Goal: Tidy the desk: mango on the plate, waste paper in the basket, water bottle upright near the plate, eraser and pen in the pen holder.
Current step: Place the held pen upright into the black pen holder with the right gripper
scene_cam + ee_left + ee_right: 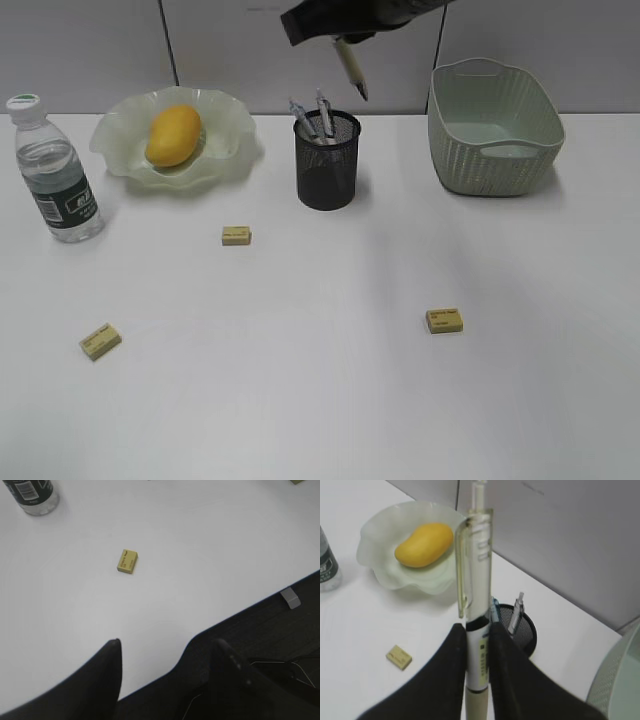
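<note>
1. Erasers: three, small yellow blocks lying on the desk [320, 400]: one [237, 235], another [100, 341], a third [444, 320].
2. Pens: three, one [351, 66] clamped between the right gripper's fingers [445, 675], two [312, 118] standing in the pen holder.
3. Pen holders: one [327, 165].
4. Mangoes: one [174, 135].
5. Plates: one [225, 125].
6. Water bottles: one [53, 172].
7. Baskets: one [494, 128].

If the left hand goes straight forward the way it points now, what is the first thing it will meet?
Most likely the yellow eraser, which lies ahead of the open left hand and slightly to one side, on bare desk. Nothing else shows between them. The water bottle stands farther off, to the side. Depth is hard to judge.
</note>
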{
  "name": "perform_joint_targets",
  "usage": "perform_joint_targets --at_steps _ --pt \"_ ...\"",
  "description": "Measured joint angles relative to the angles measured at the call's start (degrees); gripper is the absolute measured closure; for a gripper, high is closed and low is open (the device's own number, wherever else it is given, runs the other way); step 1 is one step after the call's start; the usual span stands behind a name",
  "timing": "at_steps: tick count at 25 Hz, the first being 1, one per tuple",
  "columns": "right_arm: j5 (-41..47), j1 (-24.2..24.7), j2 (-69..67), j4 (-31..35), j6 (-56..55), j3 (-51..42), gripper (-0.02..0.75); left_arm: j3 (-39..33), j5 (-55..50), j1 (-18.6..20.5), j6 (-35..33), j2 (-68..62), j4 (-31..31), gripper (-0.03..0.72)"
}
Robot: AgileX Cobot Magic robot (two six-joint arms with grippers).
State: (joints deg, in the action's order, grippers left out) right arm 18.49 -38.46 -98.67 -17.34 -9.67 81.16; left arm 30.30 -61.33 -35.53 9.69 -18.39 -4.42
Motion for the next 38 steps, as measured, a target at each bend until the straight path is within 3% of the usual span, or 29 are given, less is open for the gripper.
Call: perform_joint_targets --at_steps 9,18,34,36,38 --pt "-20.30 6.78 -8.03 -1.24 -3.58 -1.19 0.605 0.00 0.00 0.00 0.00 0.00 0.00 0.256" --pt "-34.74 7.49 -18.53 -0.76 -3.45 -1.19 0.605 0.00 0.00 0.00 0.00 0.00 0.00 0.256" --pt "-37.27 10.49 -26.49 -0.39 -3.23 2.69 0.581 0.00 0.00 0.00 0.00 0.00 0.00 0.256" --pt "-37.21 10.49 -26.83 -0.39 -3.21 2.71 0.553 0.00 0.00 0.00 0.00 0.00 0.00 0.256" --pt "-37.14 10.49 -26.95 -0.39 -3.21 2.71 0.477 0.00 0.00 0.00 0.00 0.00 0.00 0.256"
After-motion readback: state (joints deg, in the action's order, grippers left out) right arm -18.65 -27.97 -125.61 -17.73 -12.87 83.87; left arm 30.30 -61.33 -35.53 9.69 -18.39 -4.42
